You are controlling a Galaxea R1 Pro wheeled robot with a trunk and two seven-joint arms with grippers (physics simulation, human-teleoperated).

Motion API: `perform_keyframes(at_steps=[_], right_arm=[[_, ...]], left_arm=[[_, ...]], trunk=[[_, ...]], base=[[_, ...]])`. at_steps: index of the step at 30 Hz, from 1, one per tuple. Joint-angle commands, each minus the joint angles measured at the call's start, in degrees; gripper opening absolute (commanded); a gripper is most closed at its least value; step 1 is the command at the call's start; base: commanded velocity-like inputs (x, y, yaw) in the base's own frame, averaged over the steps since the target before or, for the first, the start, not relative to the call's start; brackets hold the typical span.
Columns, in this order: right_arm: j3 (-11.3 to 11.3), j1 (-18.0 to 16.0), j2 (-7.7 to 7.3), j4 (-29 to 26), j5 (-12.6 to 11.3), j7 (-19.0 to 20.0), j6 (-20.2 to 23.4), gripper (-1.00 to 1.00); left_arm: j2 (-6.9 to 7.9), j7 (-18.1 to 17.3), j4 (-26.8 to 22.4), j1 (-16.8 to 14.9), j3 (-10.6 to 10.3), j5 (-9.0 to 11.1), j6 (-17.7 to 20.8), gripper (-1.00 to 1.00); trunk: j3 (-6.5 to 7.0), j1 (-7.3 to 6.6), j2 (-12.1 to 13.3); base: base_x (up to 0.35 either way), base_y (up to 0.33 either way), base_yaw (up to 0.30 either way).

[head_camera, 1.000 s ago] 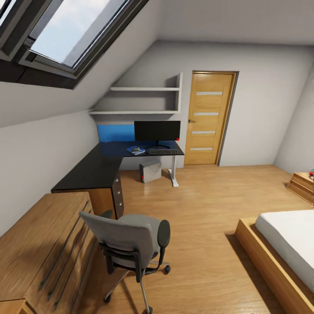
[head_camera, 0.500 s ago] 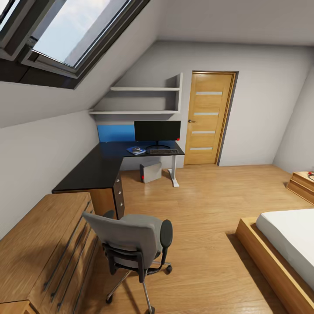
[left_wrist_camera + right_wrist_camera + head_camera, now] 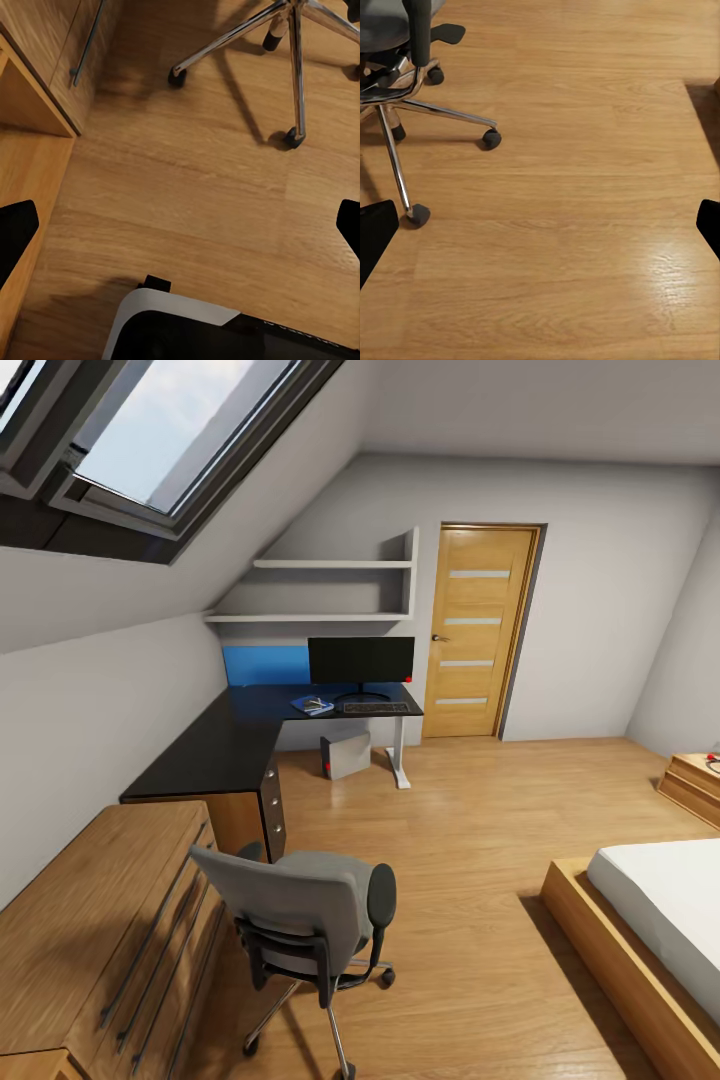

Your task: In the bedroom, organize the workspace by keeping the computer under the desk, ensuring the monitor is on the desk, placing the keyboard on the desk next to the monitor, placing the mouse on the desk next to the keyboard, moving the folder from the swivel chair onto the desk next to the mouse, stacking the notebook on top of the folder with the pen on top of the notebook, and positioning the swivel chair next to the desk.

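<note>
- Step in hand, my read: get the grey-upholstered swivel chair w/ black armrests (image 3: 305,920) over to the long black-topped L-shaped desk (image 3: 215,745). Chair stands near the light wood cabinet w/ bar handles (image 3: 95,930), well apart from the desk's far end.
- Rest looks sorted: wide black monitor (image 3: 361,660) on desk, flat dark keyboard (image 3: 375,708) in front of it, bright blue folder (image 3: 312,705) beside keyboard w/ something small on top; notebook, pen, mouse too small to tell. Grey computer box (image 3: 346,752) on floor under desk.
- To do it well: grip the backrest frame or an armrest, push slowly along the light wood floor (image 3: 470,820); castors swivel, so keep it off the cabinet corner.
- Head view gives the room layout; wrist views don't.
- Left wrist view: silver star base (image 3: 289,45) close up, cabinet edge alongside. Left gripper (image 3: 180,225) fingers spread wide, nothing between.
- Right wrist view: chair castors and black arm pad, bare floor. Right gripper (image 3: 540,225) fingers spread too, empty.
</note>
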Motion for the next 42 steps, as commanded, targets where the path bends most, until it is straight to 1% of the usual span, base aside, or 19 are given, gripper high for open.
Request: perform_keyframes(at_steps=[1,17,29,42], right_arm=[[0.5,0.0,0.02,0.1,-0.1,-0.3,-0.1,1.00],[0.5,0.0,0.02,0.1,-0.1,-0.3,-0.1,1.00],[0.5,0.0,0.10,0.1,-0.1,-0.3,-0.1,1.00],[0.5,0.0,0.02,0.1,-0.1,-0.3,-0.1,1.00]], left_arm=[[0.02,0.3,-0.1,0.0,-0.3,0.2,-0.1,1.00],[0.02,0.3,-0.1,0.0,-0.3,0.2,-0.1,1.00],[0.03,0.3,-0.1,0.0,-0.3,0.2,-0.1,1.00],[-0.07,0.1,-0.2,0.0,-0.4,0.0,-0.2,1.00]], trunk=[[-0.10,0.03,-0.1],[-0.14,0.03,-0.1],[-0.58,0.03,-0.1],[-0.68,0.03,-0.1]], base=[[0.000,0.000,0.000],[0.000,0.000,0.006],[0.000,0.000,0.170],[0.000,0.000,0.035]])
